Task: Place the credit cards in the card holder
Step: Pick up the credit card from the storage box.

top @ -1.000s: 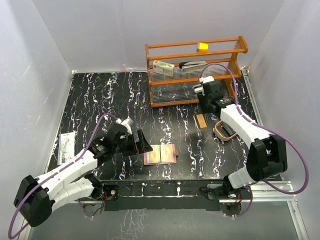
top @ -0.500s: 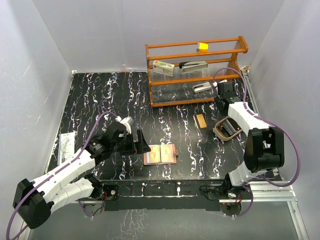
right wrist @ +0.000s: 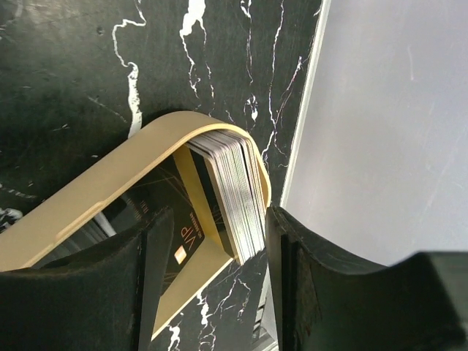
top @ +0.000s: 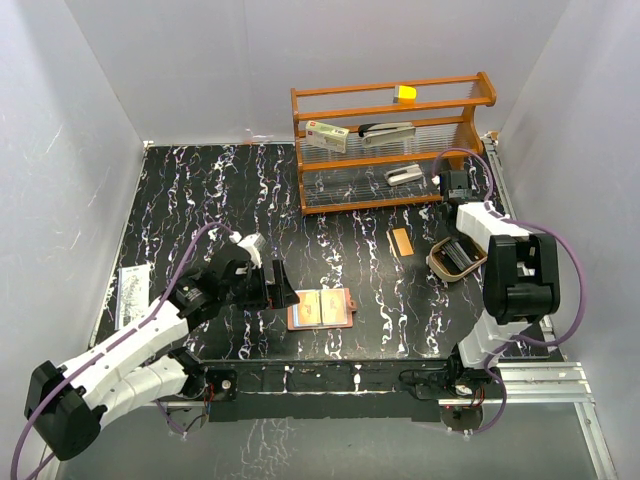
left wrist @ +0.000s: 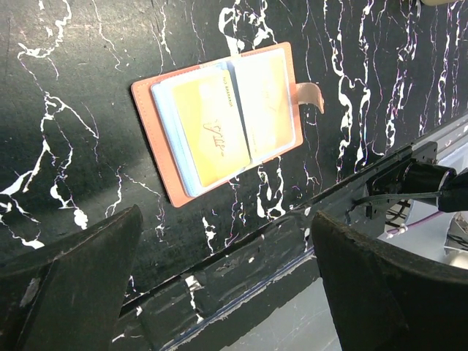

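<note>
From above, the card holder [top: 320,310] lies open and flat on the table, near its front edge. The left gripper [top: 272,285] sits just left of the holder, jaws spread wide and empty. One loose orange card [top: 401,241] lies flat to the right of the holder and farther back. A tan oval tray [top: 455,258] lies farther right of the holder, and the right gripper [top: 453,188] is above the tray's far side.

The left wrist view shows the holder [left wrist: 144,110] ahead of the left gripper [left wrist: 227,245]. An orange card [left wrist: 212,135] lies over a light blue card [left wrist: 162,131] in one panel, and another card [left wrist: 267,99] fills the other.

In the right wrist view the right gripper [right wrist: 216,219] stands partly open with nothing between its jaws, above the tray [right wrist: 95,190] and its stack of cards [right wrist: 234,190].

The step in hand looks like fetching the next card. The loose orange one lies flat, so a jaw must probably catch an edge. It then has to be carried to the holder, which the left gripper could steady.
</note>
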`<control>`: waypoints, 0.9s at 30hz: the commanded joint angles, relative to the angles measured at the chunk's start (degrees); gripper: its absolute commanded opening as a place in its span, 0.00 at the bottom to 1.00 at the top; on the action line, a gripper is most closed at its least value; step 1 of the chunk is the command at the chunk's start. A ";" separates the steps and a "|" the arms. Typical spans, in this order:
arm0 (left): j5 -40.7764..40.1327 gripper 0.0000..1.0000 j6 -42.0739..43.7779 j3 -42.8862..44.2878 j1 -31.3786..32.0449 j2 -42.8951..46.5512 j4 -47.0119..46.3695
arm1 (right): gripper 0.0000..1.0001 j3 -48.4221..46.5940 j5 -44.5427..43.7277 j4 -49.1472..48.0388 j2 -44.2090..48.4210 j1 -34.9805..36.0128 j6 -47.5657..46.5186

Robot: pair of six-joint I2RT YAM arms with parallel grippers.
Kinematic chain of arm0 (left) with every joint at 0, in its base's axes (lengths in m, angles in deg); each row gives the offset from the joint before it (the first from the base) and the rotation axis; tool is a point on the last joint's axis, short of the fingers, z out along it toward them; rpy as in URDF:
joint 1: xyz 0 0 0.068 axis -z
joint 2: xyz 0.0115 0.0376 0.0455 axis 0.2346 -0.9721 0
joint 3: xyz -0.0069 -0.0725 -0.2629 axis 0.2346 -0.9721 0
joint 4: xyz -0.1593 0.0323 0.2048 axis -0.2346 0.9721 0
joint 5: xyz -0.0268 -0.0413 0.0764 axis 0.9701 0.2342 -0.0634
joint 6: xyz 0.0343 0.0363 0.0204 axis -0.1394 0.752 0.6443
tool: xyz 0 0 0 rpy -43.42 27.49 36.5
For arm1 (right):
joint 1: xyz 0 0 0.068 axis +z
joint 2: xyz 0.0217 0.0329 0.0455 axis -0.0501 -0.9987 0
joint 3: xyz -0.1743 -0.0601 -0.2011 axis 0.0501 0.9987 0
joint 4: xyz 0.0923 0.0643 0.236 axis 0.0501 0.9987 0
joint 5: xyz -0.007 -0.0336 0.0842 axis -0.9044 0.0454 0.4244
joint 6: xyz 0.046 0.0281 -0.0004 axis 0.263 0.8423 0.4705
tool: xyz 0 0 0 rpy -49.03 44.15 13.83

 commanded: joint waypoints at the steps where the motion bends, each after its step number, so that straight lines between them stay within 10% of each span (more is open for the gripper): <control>1: -1.99 0.99 2.11 3.09 0.02 1.47 2.47 | 0.50 -1.35 -3.89 -5.19 -2.25 -2.28 -1.90; 27: -3.76 0.99 4.08 3.86 -0.02 0.33 2.03 | 0.24 -2.13 -4.66 -6.60 -1.58 -3.34 -2.78</control>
